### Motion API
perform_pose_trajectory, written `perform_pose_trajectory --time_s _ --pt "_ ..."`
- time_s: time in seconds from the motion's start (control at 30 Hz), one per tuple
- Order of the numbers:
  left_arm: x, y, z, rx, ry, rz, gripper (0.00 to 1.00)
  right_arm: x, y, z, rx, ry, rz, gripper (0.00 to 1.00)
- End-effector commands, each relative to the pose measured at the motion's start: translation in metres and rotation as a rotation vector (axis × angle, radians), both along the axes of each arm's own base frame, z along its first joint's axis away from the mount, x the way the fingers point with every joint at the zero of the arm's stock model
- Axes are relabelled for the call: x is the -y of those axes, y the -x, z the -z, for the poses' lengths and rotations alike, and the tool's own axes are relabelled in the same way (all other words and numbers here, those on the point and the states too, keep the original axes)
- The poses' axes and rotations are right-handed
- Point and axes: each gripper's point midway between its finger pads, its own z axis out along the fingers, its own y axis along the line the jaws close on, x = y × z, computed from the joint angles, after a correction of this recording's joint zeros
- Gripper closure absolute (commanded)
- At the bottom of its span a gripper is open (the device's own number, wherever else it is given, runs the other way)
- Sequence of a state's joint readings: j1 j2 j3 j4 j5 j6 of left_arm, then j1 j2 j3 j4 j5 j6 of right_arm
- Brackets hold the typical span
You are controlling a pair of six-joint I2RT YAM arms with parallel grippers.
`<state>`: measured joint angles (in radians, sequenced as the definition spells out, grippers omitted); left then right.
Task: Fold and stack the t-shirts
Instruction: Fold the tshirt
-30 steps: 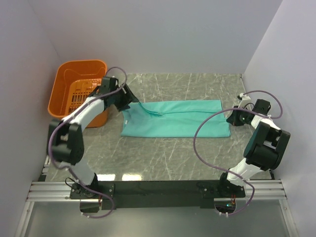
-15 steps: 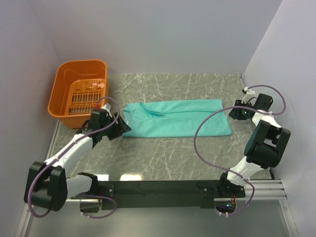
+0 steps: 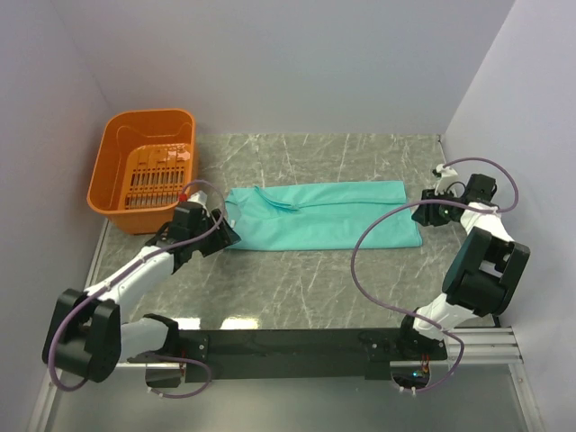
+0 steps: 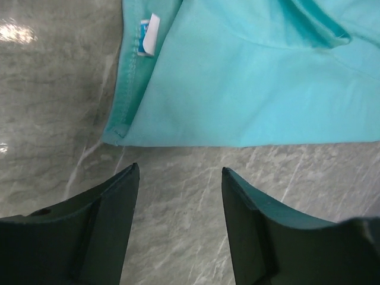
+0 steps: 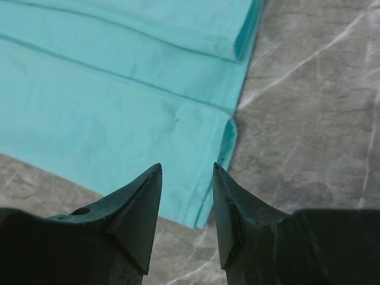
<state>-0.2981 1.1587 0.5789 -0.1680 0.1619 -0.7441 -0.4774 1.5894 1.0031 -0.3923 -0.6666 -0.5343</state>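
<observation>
The teal t-shirt (image 3: pixel 324 214) lies folded into a long flat band across the marble table, its white neck label (image 4: pixel 148 34) at the left end. My left gripper (image 3: pixel 226 236) is low at the shirt's near-left corner. In the left wrist view this gripper (image 4: pixel 179 171) is open over bare marble, just short of the shirt (image 4: pixel 249 89) hem. My right gripper (image 3: pixel 419 216) is at the shirt's right end. In the right wrist view it (image 5: pixel 187 167) is open, and the near-right corner of the shirt (image 5: pixel 119 113) shows between the fingers, with nothing gripped.
An orange plastic basket (image 3: pixel 110 191) stands at the back left, just beyond the left arm. Grey walls close in the table on the left, back and right. Bare marble (image 3: pixel 315 279) stretches between the shirt and the arm bases.
My left arm has swung down from the shirt's far-left end by the basket to its near-left corner. The shirt's left end now lies flat. My right gripper's jaws have gone from shut to open.
</observation>
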Motion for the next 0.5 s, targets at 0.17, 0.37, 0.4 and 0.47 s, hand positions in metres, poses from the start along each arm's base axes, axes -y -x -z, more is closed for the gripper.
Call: perform_pose_trajectory --time_s 0.17,0.37,0.4,0.47 --pt "0.002 -0.023 0.011 0.001 -0.096 -0.008 0.42 -0.012 0.023 0.007 -0.020 0.003 -0.044 0.54" --pt "-0.003 -0.032 -0.005 0.065 -0.137 -0.026 0.41 -0.013 0.026 0.009 -0.023 0.003 -0.046 0.55" --pt "-0.003 -0.031 -0.009 0.075 -0.138 -0.023 0.41 -0.013 0.026 0.009 -0.022 0.007 -0.047 0.55" --pt "-0.012 -0.033 -0.007 0.082 -0.176 -0.058 0.39 -0.012 0.027 0.011 -0.030 0.015 -0.044 0.55"
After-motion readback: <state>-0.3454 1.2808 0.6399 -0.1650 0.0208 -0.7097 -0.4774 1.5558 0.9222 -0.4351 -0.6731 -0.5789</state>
